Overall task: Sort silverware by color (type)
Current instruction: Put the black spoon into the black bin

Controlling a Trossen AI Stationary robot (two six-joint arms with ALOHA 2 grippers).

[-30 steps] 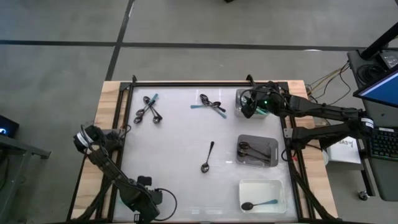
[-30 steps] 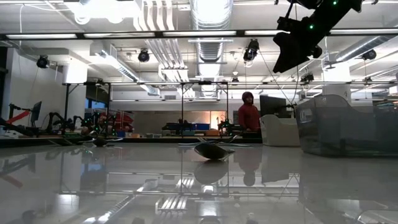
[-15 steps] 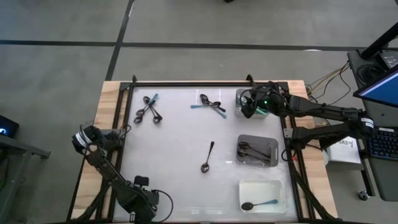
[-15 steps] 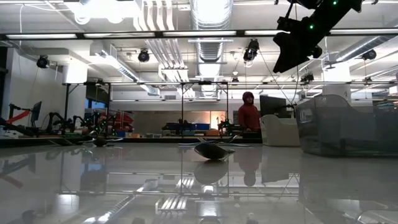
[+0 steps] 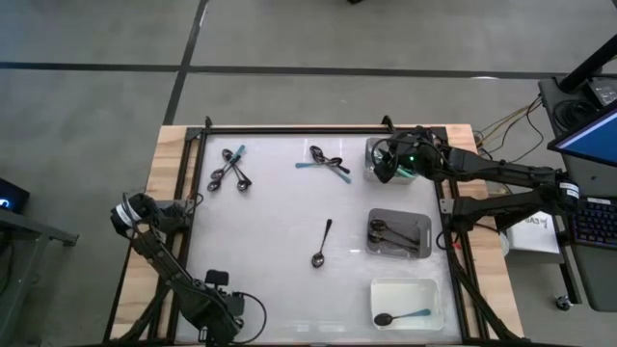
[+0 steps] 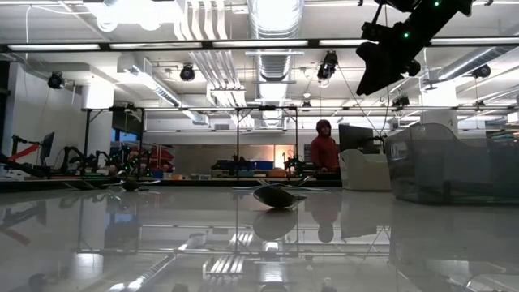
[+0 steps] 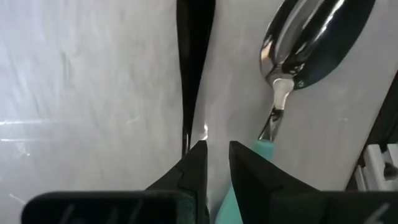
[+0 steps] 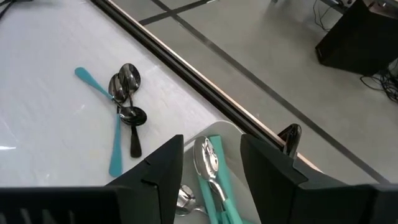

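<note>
Below right hand (image 8: 211,163): teal-handled spoons (image 8: 210,168).

3 trays (image 5: 428,303) (spoons (image 5: 321,242) ~15), 2 arms (image 5: 482,172)

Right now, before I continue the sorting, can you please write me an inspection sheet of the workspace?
Surface: white table top, glossy, inside a dark frame.
Job's things: spoon group far left; spoon group far centre; single dark spoon mid-table; dark spoons in grey tray; one teal-handled black spoon in white tray; teal-handled spoons in clear bin.
Clutter: nothing seen.
Grippers: right gripper over the clear bin, fingers open, empty; left gripper at the near left edge, fingers almost together above a spoon.
Cables: bundle right of the table.
Surroundings: person standing far behind.
</note>
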